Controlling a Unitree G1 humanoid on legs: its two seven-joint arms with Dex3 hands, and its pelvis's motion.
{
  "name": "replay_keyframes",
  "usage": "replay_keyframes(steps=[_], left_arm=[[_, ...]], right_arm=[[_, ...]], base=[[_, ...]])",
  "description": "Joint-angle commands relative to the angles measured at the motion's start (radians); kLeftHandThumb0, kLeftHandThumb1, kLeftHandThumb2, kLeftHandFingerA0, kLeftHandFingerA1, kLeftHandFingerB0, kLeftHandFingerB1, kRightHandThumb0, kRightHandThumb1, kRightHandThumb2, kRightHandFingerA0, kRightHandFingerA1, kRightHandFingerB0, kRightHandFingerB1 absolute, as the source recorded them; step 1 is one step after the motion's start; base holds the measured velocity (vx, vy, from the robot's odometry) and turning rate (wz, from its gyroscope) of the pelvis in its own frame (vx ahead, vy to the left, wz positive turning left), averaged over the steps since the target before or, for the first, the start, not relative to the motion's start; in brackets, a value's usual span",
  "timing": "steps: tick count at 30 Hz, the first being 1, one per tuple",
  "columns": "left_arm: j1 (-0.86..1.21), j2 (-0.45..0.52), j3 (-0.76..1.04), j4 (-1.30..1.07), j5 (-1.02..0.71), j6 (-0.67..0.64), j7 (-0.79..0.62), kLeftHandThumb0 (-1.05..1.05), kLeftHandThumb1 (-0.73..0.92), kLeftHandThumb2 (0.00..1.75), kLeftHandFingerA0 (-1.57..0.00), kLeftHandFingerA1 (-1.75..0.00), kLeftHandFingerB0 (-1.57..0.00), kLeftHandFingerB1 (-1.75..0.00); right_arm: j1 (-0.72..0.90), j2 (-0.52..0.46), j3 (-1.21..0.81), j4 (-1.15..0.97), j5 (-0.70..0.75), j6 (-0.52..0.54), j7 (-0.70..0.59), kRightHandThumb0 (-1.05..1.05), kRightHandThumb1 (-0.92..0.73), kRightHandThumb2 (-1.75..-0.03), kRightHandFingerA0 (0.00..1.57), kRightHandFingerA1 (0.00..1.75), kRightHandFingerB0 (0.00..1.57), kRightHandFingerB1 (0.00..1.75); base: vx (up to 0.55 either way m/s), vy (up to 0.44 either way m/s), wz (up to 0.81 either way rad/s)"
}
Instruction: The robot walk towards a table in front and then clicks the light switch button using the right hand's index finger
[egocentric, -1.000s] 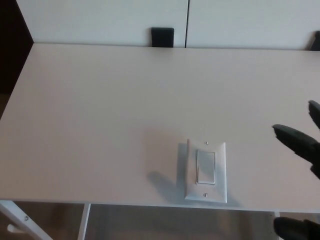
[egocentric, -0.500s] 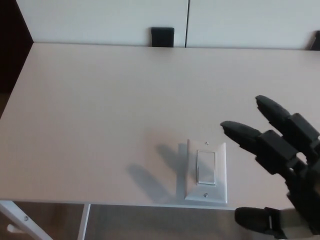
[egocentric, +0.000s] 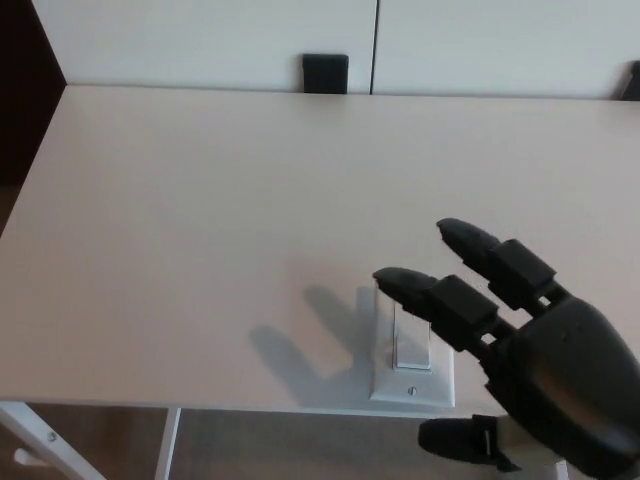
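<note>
My black right hand (egocentric: 530, 360) hovers with fingers spread apart, holding nothing; its lower finger's tip sits over the top of the white rectangular light switch plate (egocentric: 412, 372), which lies flat near the front edge of the pale table (egocentric: 200, 200). My left hand is out of sight. To press well, I judge I should draw that fingertip back over the rocker (egocentric: 410, 345) and come straight down, keeping the other finger and thumb clear.
</note>
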Motion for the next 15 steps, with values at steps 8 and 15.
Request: replay_keyframes(steps=[8, 15], left_arm=[[0.007, 0.032, -0.015, -0.042, 0.037, -0.014, -0.006, -0.38, 0.71, 0.60, -0.55, -0.46, -0.33, -0.38], [0.007, 0.034, -0.017, -0.036, 0.041, -0.020, -0.007, -0.39, 0.71, 0.61, -0.53, -0.45, -0.33, -0.38]], right_arm=[[-0.039, -0.105, 0.216, 0.199, -0.664, 0.330, -0.152, -0.77, -0.46, -0.88, 0.03, 0.15, 0.12, 0.36], [-0.024, -0.111, 0.241, 0.219, -0.673, 0.386, -0.176, -0.77, -0.45, -0.87, 0.05, 0.17, 0.13, 0.36]], base=[[0.00, 0.000, 0.00], [0.00, 0.000, 0.00]])
